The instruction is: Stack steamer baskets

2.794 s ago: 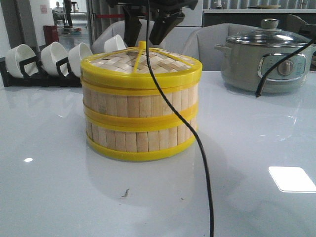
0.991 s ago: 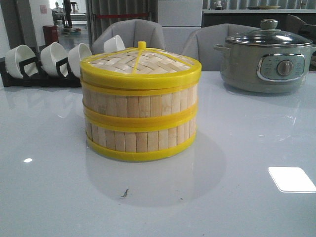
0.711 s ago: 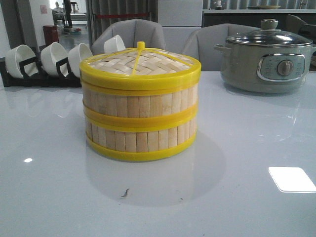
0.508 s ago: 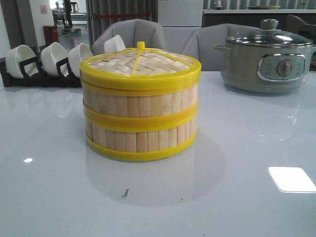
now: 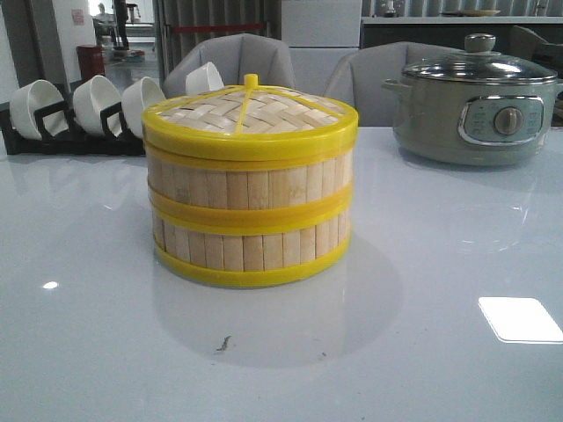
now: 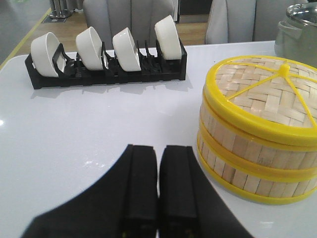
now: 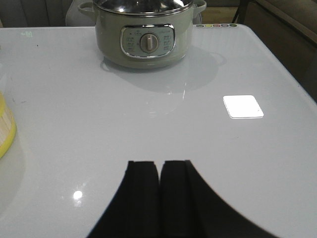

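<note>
Two steamer baskets [image 5: 251,215] with bamboo slat walls and yellow rims stand stacked one on the other at the table's middle, with the woven yellow-rimmed lid [image 5: 250,114] on top. The stack also shows in the left wrist view [image 6: 257,134], and its edge [image 7: 5,129] shows in the right wrist view. My left gripper [image 6: 158,148] is shut and empty, above the table beside the stack. My right gripper [image 7: 159,163] is shut and empty, over bare table away from the stack. Neither gripper shows in the front view.
A grey-green electric pot [image 5: 475,101] with a glass lid stands at the back right and shows in the right wrist view [image 7: 143,34]. A black rack of white bowls [image 5: 79,110] stands at the back left and shows in the left wrist view [image 6: 106,57]. Chairs stand behind the table.
An arm and its black cable, above and in front of the stack 2.8 s ago, have left the front view. The stack has not moved.
</note>
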{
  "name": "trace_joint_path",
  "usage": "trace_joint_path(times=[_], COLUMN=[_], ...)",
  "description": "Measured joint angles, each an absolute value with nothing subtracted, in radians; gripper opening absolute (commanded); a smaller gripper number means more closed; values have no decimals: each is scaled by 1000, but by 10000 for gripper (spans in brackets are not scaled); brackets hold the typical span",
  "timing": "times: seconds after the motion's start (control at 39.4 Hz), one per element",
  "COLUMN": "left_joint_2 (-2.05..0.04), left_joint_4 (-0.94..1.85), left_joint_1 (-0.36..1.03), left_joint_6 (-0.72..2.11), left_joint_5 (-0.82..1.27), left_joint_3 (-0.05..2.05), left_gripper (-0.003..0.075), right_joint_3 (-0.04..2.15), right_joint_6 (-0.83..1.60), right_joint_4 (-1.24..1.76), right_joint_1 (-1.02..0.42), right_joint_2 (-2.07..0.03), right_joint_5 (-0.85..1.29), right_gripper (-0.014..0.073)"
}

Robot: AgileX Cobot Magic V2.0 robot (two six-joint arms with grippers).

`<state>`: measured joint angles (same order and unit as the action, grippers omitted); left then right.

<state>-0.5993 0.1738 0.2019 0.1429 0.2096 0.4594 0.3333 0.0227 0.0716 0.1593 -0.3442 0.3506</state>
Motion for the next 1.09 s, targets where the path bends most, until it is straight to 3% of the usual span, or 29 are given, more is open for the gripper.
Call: trace_joint_path(times=[0.64,1.09], left_joint_2=[-587,-307], left_joint_4=[162,179], left_joint_1=[202,65], left_joint_6=[143,143], left_joint_5=[190,187], left_joint_3=[459,304], left_gripper=[102,102], right_joint_3=[333,333], right_joint_6=[23,23], right_joint_4=[72,72], right_joint_1=[159,159], right_joint_2=[-344,-344], right_joint_5=[351,351], right_gripper=[67,67])
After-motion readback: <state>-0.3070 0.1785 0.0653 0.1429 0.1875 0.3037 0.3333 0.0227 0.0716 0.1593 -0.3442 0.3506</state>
